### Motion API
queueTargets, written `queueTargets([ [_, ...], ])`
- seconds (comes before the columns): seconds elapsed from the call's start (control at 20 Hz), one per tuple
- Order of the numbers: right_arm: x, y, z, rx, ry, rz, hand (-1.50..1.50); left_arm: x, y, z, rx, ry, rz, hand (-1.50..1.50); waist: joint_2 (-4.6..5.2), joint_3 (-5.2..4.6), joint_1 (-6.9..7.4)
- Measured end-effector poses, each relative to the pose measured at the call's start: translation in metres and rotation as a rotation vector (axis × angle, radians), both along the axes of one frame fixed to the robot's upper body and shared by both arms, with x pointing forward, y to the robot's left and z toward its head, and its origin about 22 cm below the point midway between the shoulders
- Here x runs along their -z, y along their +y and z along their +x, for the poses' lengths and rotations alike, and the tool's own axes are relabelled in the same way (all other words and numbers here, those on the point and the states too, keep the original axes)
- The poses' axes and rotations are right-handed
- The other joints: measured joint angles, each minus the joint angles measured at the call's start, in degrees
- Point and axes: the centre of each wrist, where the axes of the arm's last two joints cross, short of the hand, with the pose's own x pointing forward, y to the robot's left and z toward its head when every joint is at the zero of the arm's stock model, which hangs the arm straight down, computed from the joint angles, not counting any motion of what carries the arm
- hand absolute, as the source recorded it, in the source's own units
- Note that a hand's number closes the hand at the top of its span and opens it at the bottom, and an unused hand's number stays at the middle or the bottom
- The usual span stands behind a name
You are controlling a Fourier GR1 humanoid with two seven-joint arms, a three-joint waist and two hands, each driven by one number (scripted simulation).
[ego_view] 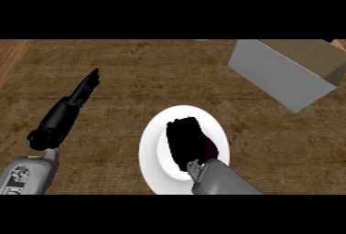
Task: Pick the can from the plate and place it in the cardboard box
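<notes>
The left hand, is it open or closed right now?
Open. The left hand shows at the view's left with fingers straight, pointing away over the counter, holding nothing.

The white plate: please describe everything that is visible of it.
The white plate is round, plain and smooth, and lies flat on the brown wooden counter, low in the middle of the view. The right hand is over its centre and hides it; a dark purplish edge shows beside the hand. The plate's lower rim is cut off.
</notes>
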Motion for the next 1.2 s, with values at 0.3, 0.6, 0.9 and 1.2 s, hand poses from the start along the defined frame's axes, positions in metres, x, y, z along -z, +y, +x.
queueTargets([
  [0.3,-0.010,-0.008,0.041,-0.092,-0.019,0.125,1.50,-0.006,-0.002,0.005,0.015,-0.007,0.001,0.00,0.35,0.03,0.86],
  [0.6,-0.034,-0.014,0.093,-0.201,-0.092,0.287,1.50,-0.005,-0.004,0.003,0.021,-0.012,0.005,0.00,0.59,0.03,1.61],
  [0.9,-0.069,-0.013,0.110,-0.279,-0.261,0.316,1.50,-0.009,0.004,0.002,0.005,-0.014,0.011,0.00,0.19,0.01,0.66],
  [1.2,-0.124,-0.025,0.118,-0.129,-0.418,0.442,1.50,-0.007,0.008,0.000,-0.008,-0.007,0.007,0.00,-0.06,0.00,-0.19],
])
